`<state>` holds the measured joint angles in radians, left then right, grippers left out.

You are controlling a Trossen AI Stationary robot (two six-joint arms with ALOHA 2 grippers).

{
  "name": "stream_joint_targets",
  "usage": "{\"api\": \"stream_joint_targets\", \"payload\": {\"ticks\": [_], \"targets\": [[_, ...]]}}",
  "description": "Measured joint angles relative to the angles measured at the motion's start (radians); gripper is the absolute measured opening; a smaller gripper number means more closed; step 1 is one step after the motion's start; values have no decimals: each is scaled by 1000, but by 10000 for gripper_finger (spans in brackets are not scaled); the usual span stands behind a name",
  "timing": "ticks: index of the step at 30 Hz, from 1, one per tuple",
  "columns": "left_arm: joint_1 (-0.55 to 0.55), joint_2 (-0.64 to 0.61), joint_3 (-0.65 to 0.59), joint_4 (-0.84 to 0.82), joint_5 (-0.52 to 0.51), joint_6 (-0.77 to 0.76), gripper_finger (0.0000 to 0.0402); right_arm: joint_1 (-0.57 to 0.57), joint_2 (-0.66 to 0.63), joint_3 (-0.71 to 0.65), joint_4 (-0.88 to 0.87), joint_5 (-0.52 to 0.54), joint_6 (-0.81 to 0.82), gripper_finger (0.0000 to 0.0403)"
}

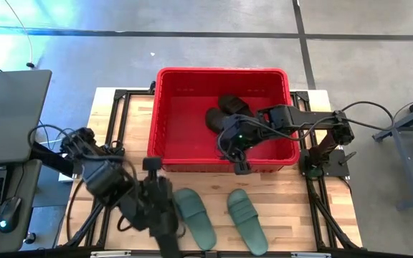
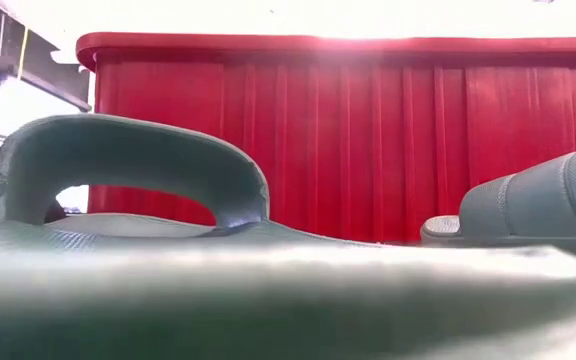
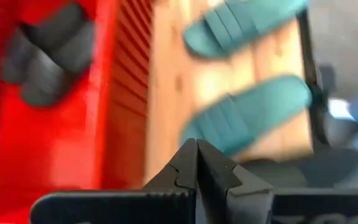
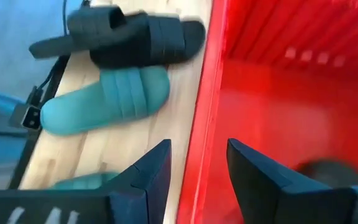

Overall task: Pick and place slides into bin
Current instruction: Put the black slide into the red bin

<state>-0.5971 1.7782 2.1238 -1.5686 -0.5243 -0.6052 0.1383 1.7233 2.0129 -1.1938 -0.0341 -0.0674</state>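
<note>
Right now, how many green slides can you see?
2. One green slide lies on the table in front of the bin; the other green slide lies to its right. The left arm could hide more.

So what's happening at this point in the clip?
Two robot arms are moving slides into the red bin. Black slides already lie inside it. The right gripper is open and empty over the bin's near wall. The left gripper is shut and empty, near the table's front edge. Two teal slides lie on the table in front of the bin, and the right wrist view shows a black slide beside one.
</note>
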Motion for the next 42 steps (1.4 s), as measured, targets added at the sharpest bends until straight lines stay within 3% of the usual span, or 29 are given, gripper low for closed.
{"api": "stream_joint_targets", "payload": {"ticks": [6, 11, 15, 20, 27, 34, 39, 42], "targets": [[86, 10, 10, -3, 30, 211, 0, 1, 0, 0, -185, 0, 66, 143], [136, 54, 8, -3, 261, 297, 17, 27, 0, 0, -200, -25, 8, 132], [130, 91, 9, -3, 423, 347, 54, 47, 0, 0, -151, -29, -72, 128], [85, 148, 10, 2, 610, 233, 121, 53, 0, 0, -97, -29, -89, 130], [-16, 286, 8, 44, 654, 35, 177, 53, 0, 0, -102, -29, -86, 129], [-74, 410, 8, 65, 658, -230, 155, 57, 0, 0, -105, -29, 23, 129], [-112, 471, 8, -8, 657, -324, 119, 61, 0, 0, -104, -30, 39, 129], [-127, 487, 8, 20, 599, -382, 103, 61, 0, 0, -93, -30, 42, 129]]}}
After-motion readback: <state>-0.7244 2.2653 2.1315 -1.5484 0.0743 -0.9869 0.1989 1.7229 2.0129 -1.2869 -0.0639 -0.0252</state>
